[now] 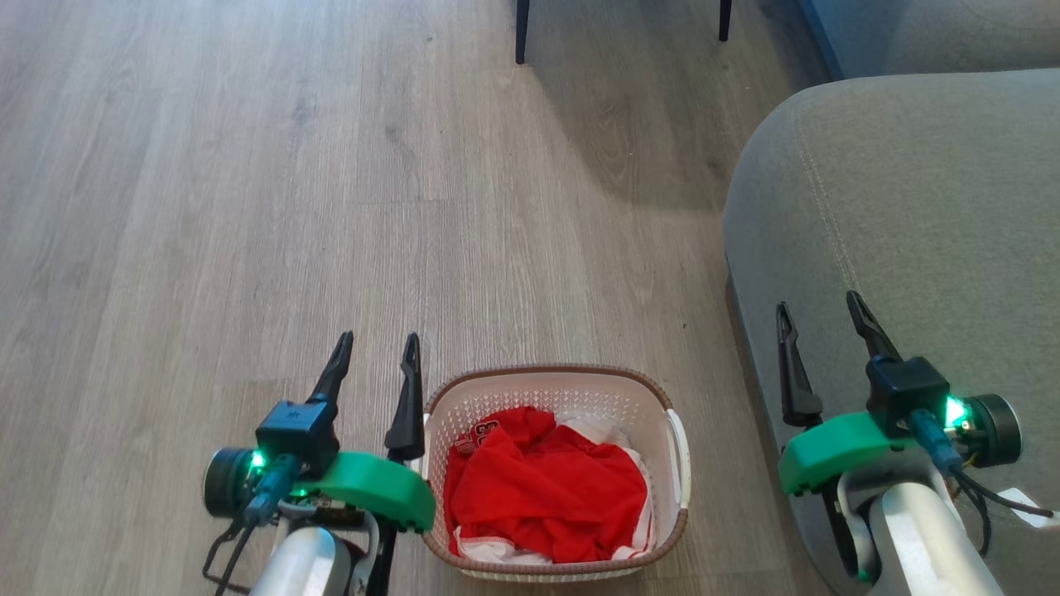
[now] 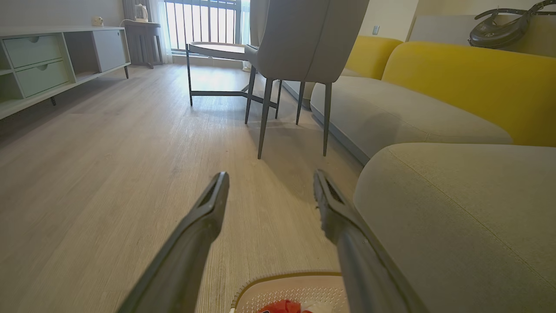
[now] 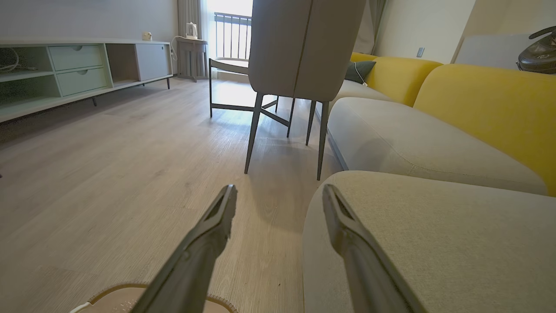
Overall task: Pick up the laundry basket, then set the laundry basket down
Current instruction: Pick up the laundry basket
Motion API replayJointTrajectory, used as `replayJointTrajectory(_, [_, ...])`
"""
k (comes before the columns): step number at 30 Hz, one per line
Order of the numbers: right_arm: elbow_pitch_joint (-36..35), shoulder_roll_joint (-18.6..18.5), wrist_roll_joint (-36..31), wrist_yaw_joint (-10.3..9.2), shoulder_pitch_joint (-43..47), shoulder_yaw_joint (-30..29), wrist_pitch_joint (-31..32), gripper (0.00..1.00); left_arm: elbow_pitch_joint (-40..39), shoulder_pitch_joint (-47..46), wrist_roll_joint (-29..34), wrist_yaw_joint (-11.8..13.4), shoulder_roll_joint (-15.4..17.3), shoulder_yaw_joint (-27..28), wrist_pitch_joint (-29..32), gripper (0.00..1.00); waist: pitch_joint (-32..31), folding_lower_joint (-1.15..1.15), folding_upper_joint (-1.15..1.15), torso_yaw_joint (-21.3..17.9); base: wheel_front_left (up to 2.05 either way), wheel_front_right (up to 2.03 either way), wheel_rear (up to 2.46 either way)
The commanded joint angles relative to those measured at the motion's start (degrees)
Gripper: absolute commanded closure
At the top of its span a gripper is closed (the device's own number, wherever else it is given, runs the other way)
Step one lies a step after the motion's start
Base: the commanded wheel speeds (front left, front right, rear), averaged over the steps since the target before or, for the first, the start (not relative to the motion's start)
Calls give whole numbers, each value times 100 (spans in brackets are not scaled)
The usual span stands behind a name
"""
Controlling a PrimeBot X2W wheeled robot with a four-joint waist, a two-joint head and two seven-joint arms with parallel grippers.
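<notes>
Head view: laundry basket (image 1: 563, 391) on wooden floor (image 1: 248, 207) near sofa (image 1: 911, 207).

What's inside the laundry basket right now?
The laundry basket holds a crumpled red garment on top, with white cloth peeking out at its far and near edges. Whatever lies beneath the red garment, and the basket's floor, is covered.

We record the laundry basket (image 1: 563, 396) cream-white and perforated, its rim (image 1: 546, 369) brown woven; clothes (image 1: 546, 488) red and white; floor (image 1: 248, 182) grey wood-grain; sofa (image 1: 911, 207) grey, backrest (image 2: 478, 82) yellow.
</notes>
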Motion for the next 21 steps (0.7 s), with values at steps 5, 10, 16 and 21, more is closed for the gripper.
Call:
replayJointTrajectory(5, [-147,33,-76,41,-193,130,-70,0,-151,-180,3,-24,-23,207,-37,0,2,0,0,1,0,0,0])
replayJointTrajectory(10, [-154,37,-82,41,-202,124,-70,0,-119,-187,-12,-8,-23,219,-37,0,11,0,0,-4,0,0,0])
replayJointTrajectory(16, [-145,30,-98,41,-207,156,-70,0,-109,-184,-76,12,-23,240,-37,0,28,0,0,-15,0,0,0])
replayJointTrajectory(21, [-174,23,-106,41,-209,188,-70,0,-98,-176,-37,13,-23,233,-37,0,83,0,0,-38,0,0,0])
